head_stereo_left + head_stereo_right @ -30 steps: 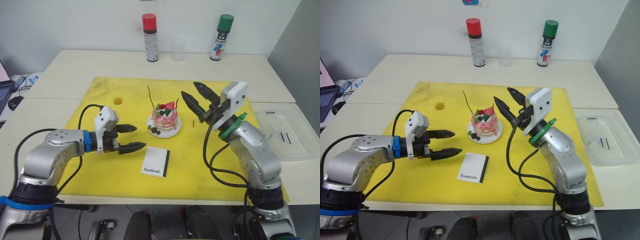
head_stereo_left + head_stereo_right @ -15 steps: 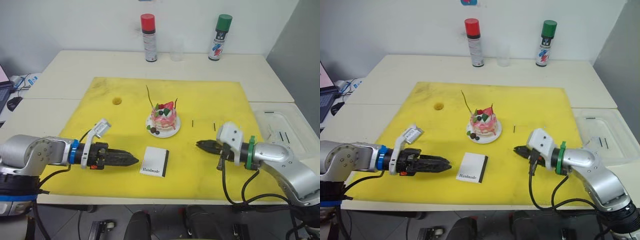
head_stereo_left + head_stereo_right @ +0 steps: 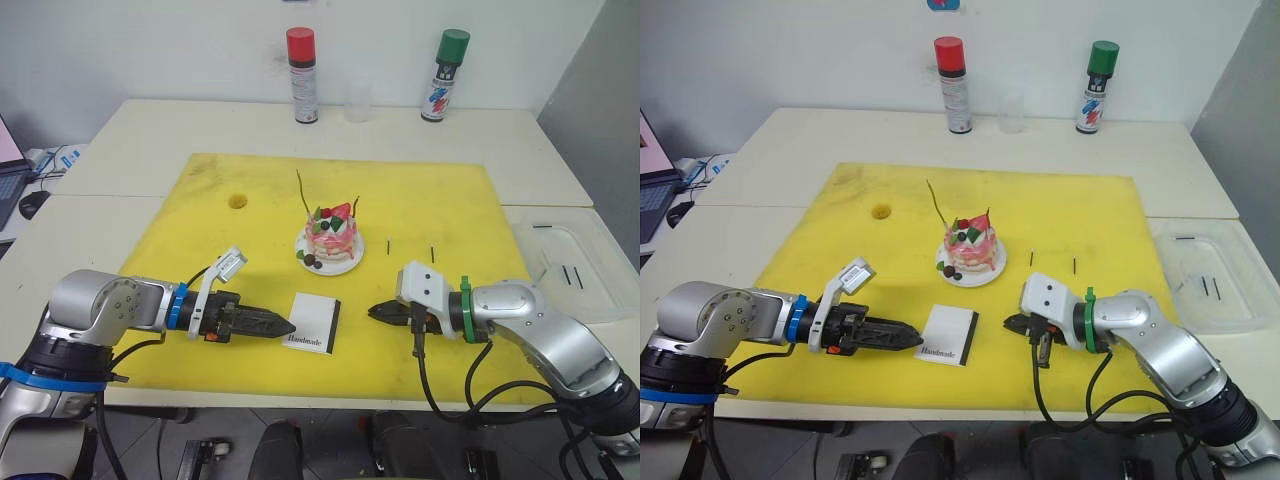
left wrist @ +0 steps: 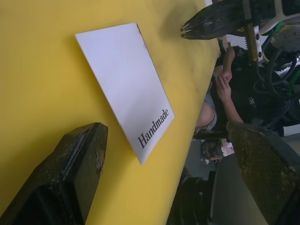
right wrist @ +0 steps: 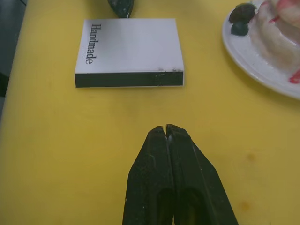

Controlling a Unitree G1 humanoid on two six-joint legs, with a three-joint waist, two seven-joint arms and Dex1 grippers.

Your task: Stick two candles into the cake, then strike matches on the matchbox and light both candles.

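White matchbox (image 3: 312,322) with black lettering, yellow mat (image 3: 440,200).

Pale cream table (image 3: 150,140) standing against a plain white wall (image 3: 150,50); a grey wall panel (image 3: 600,90) closes the scene beyond the table's right edge. A yellow mat (image 3: 430,200) covers the middle of the table and reaches its near edge. By the far edge stand a red-capped spray can (image 3: 301,62), a clear plastic cup (image 3: 357,101) and a green-capped spray can (image 3: 447,62). A clear plastic tray (image 3: 570,270) lies at the right edge. A laptop (image 3: 10,165) and a dark mouse (image 3: 32,203) lie off the left edge. Light is even and diffuse.
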